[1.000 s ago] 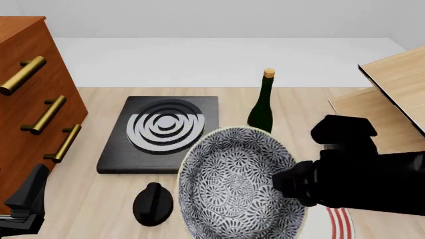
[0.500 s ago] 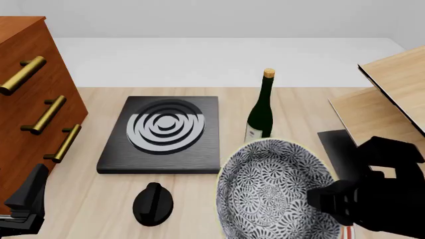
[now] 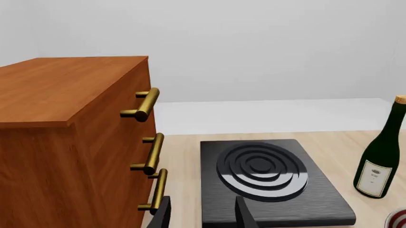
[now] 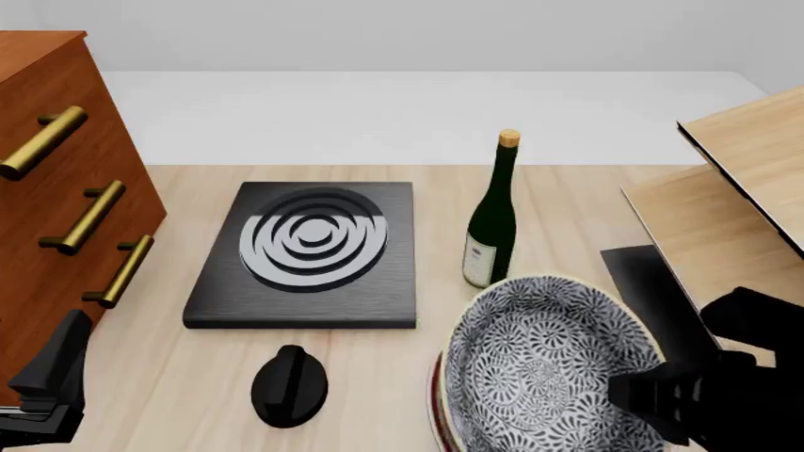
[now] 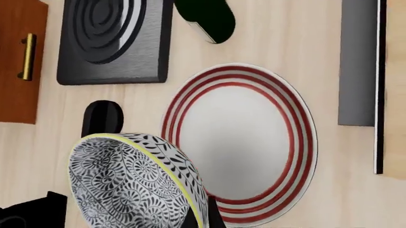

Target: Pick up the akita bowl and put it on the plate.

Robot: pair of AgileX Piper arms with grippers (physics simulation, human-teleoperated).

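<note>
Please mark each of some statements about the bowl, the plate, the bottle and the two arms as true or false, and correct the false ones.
1. The right gripper holds the akita bowl by its rim. True.
2. The bowl rests flat on the plate. False: it is held tilted above the plate.
3. The wine bottle stands upright beside the stove. True.
4. The left gripper grips the black knob. False: its jaws are open and hold nothing.
5. The plate has blue rings. False: red rings.
</note>
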